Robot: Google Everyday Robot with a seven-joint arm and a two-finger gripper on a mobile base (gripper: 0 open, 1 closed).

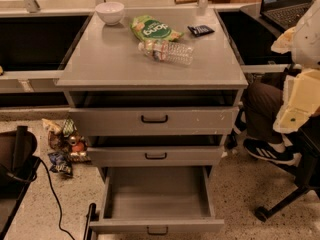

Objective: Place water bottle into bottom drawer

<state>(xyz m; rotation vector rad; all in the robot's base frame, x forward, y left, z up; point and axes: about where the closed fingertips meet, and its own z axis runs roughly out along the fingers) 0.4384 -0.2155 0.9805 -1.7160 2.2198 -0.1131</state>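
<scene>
The water bottle (167, 52) is clear and crinkled with a reddish label. It lies on its side on the grey cabinet top (110, 59), right of centre, just in front of a green snack bag (152, 29). The bottom drawer (157, 223) is pulled out towards me and its inside is bare. The two shallower drawers above it are slightly ajar. My arm, white and cream, hangs at the right edge of the view. My gripper (294, 115) is there, well to the right of the cabinet, higher than the cabinet top and far from the bottle.
A white bowl (110, 12) stands at the back left of the top and a small dark packet (201, 30) at the back right. A seated person's leg and shoe (267, 151) are right of the cabinet. Snack packets (62, 146) and a black cable (52, 194) lie on the floor at left.
</scene>
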